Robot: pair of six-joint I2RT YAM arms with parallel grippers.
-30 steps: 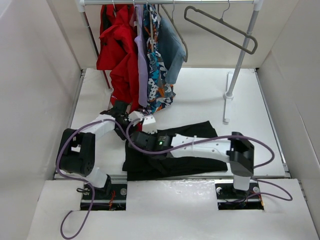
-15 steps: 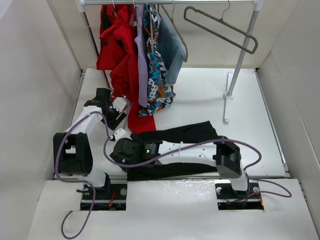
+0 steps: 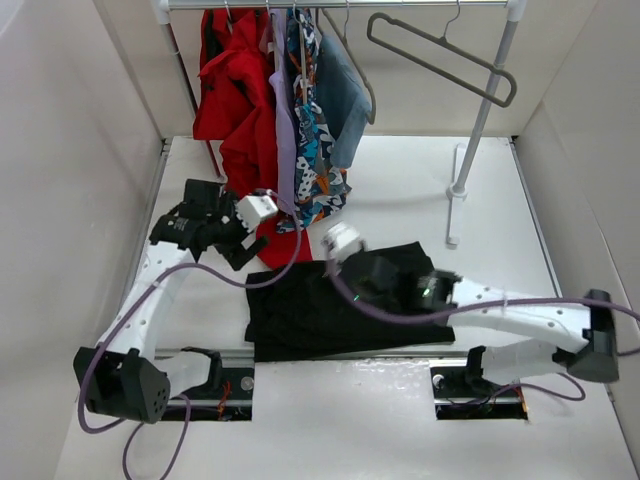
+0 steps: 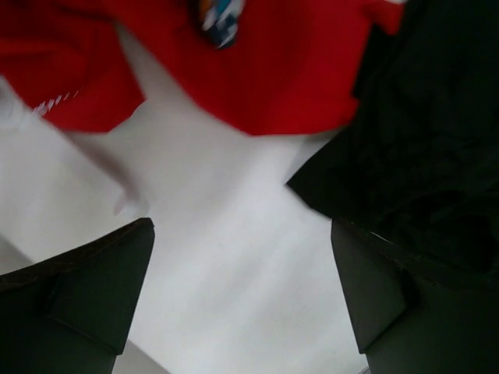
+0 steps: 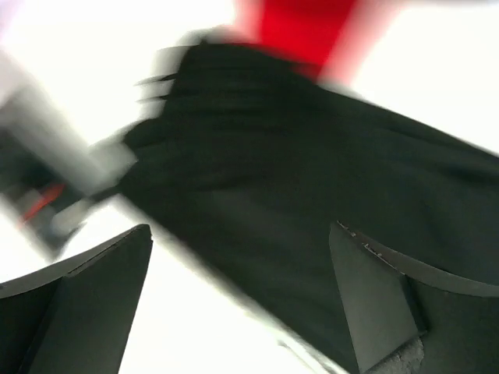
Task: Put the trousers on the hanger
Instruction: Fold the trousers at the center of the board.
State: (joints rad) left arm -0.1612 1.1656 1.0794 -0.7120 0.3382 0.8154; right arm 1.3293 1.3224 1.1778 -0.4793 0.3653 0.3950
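I reckon pick-up comes next: the trousers (image 3: 310, 312) lie on the tabletop (image 3: 400, 190) at 6 o'clock, the hanger (image 3: 440, 55) hangs at 1 o'clock, and my left end effector (image 4: 242, 227) and right end effector (image 5: 240, 230) gape wide and empty, needing a fabric grip.

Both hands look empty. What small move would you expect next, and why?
Probably the right hand drops and closes on the trousers. It hovers open near their far edge, holding nothing. They lie on the table, and the hanger hangs bare.
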